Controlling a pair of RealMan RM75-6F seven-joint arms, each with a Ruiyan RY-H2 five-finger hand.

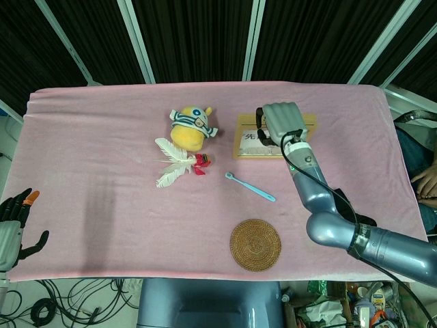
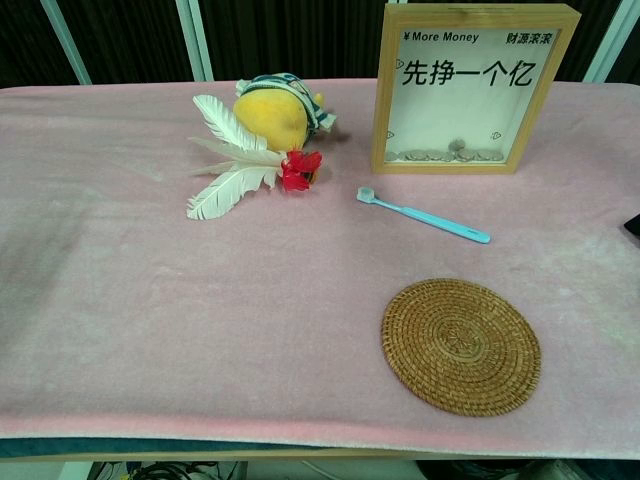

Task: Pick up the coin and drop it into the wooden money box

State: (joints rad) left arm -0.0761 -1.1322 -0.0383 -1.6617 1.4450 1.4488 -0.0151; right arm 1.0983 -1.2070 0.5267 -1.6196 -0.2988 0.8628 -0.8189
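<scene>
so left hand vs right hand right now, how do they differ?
Left hand sits low off the table's near-left edge, fingers spread, holding nothing; right hand is raised over the wooden money box, fingers curled in. Left hand's fingers look dark; right hand shows a pale grey back. Whether the right hand holds the coin can't be seen.

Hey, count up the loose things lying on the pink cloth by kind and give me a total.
Yellow plush toy: 1
White feather shuttlecock with red base: 1
Light blue toothbrush: 1
Round woven rattan coaster: 1
Wooden money box with glass front: 1
Black strap object: 1
Total: 6
</scene>
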